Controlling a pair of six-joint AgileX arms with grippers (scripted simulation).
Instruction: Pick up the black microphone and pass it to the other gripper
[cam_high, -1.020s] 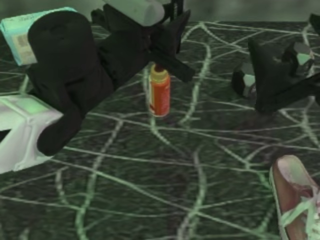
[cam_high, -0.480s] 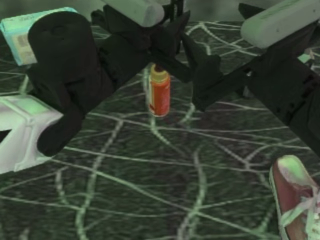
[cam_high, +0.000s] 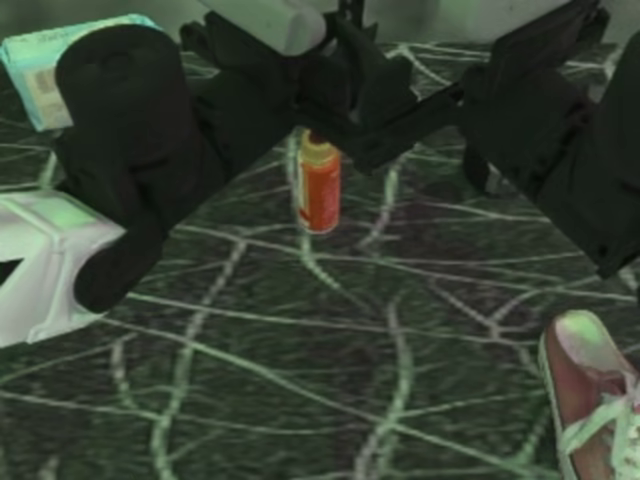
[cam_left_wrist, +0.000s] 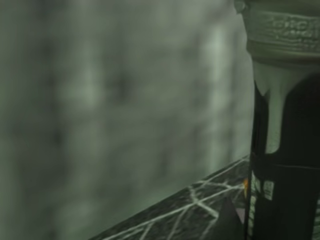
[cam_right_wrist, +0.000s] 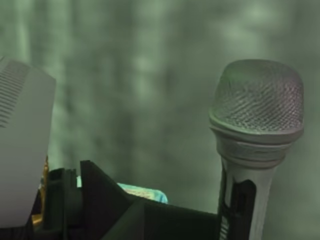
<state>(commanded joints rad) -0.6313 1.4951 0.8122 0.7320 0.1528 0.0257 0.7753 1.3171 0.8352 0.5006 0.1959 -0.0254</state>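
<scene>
Black arm housings crowd the far edge in the top view. The left gripper (cam_high: 335, 75) and the right gripper (cam_high: 385, 120) meet above the orange bottle (cam_high: 319, 185); whether either is open I cannot tell there, and the microphone is lost among the dark shapes. A blue-white box (cam_high: 35, 65) lies far left, a red shoe (cam_high: 590, 400) near right.

Left wrist view: the microphone (cam_left_wrist: 280, 125) stands upright close to the lens, grey collar over grey and black handle; a dark fingertip of the gripper shows at the bottom.

Right wrist view: the microphone's mesh head (cam_right_wrist: 257, 107) is upright, and the left gripper's dark fingers (cam_right_wrist: 130, 212) reach its handle.
</scene>
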